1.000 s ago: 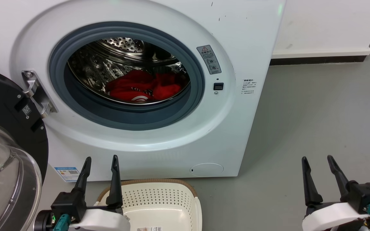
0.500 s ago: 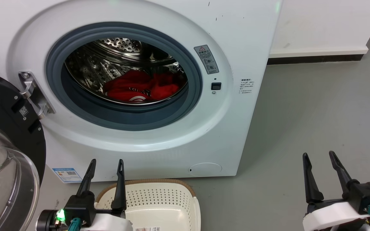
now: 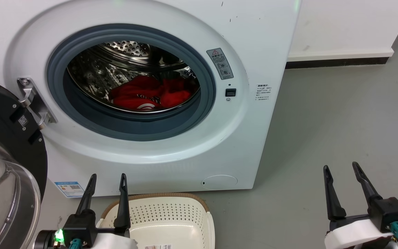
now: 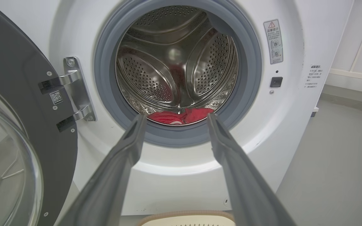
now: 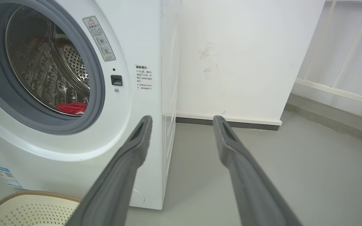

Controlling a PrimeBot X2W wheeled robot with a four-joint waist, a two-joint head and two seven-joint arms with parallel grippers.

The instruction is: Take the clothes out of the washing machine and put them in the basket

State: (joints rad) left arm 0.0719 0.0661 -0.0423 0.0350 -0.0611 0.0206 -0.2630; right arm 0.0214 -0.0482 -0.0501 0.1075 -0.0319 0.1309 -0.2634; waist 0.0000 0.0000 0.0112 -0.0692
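The clothes [image 3: 149,95] lie bunched at six o'clock in the drum of the washing machine [image 3: 240,145]. They look soft and light and will likely drape, so a raised fold near the middle suits pinching. The left gripper [image 3: 108,176] and right gripper [image 3: 340,166] hang parted and empty, at seven and five o'clock.

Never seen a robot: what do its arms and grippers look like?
The left gripper and right gripper each have two long tapering black fingers on a black block, a white wrist shell and teal connectors. The left has a green light.
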